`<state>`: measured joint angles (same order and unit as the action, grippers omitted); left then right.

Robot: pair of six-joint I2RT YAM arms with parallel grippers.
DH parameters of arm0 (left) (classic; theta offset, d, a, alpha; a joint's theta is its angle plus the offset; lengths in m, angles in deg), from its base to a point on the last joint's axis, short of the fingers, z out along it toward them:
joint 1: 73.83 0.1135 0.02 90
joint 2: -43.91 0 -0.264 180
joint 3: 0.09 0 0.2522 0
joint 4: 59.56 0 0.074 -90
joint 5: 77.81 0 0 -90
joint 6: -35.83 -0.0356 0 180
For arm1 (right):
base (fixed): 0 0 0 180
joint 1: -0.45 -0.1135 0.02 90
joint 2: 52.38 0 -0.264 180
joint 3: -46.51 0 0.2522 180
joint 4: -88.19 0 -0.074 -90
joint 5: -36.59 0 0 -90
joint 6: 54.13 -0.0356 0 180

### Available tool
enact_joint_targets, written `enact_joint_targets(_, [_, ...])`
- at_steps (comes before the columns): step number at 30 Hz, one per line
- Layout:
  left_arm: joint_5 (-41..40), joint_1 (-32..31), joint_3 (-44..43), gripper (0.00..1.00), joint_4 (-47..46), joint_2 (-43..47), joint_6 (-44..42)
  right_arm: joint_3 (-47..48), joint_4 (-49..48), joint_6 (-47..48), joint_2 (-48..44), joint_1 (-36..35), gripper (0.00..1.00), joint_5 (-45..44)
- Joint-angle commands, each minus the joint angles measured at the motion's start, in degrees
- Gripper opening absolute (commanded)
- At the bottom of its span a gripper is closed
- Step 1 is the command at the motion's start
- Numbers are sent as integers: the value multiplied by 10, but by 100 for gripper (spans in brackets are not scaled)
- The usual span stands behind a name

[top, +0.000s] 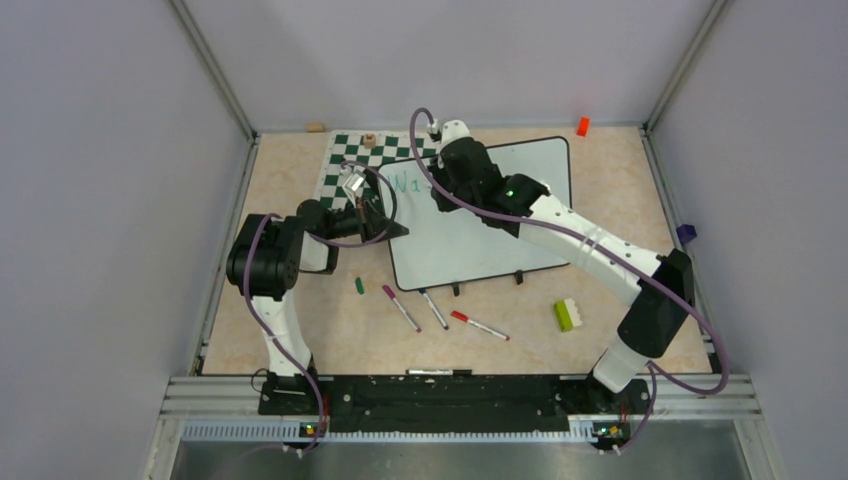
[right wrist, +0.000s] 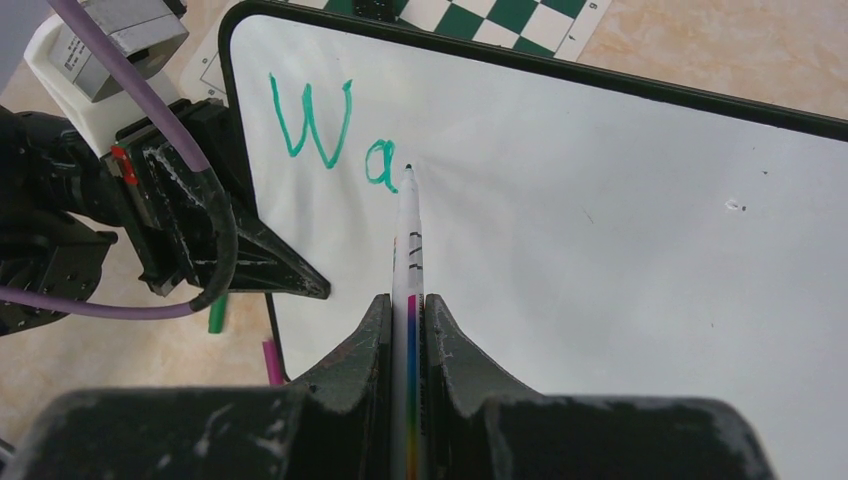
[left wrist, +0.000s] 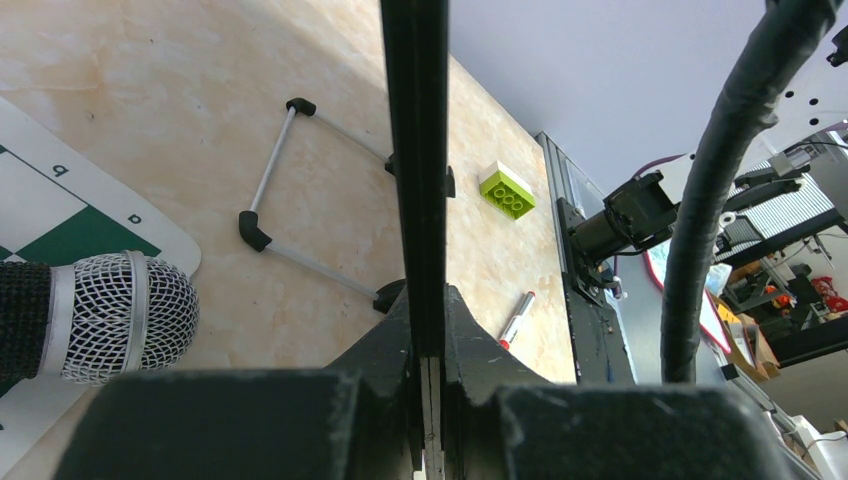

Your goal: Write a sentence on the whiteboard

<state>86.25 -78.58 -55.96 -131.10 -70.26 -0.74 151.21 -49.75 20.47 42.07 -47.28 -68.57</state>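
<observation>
Right gripper (right wrist: 408,312) was clamped on a slim white marker with a rainbow stripe (right wrist: 410,235). Its tip touched the large glossy white rectangular whiteboard with thin black rim (right wrist: 620,260), just right of the last letter. Marker's back end was cut off at the bottom of the right wrist view.

Left gripper (left wrist: 427,340) was closed tight on the board's left rim. Its own camera saw the board edge-on only, as a black bar, with the face hidden.

Top view: the right wrist and forearm covered the right gripper and the marker. The "W" and the "a" showed.

Sentence (right wrist: 330,130): teal-green handwriting, just "Wa", in the board's far-left corner. Rest of the face was plain white with a few specks.

Board sat mid-table, its far-left corner overlapping the green-and-white checkered chess mat (top: 345,160), with two black clips on its near edge.

Nearer, on the beige table (top: 520,350): three loose markers (top: 433,309), a small green cap (top: 359,285) and a lime-and-white brick (top: 568,315).

A silver mesh ball (left wrist: 125,315) sat beside the left gripper, over the mat. It was the head of a microphone.
</observation>
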Motion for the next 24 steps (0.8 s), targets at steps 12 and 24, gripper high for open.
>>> enact_joint_targets(12, [-21, 7, -2, 0, -75, 16, -22, 37, -29, 13, 17, 11, 0, -13])
enact_joint_targets(24, [-21, 7, -2, 0, -75, 16, -22, 29, -22, 9, 18, 16, 0, -53])
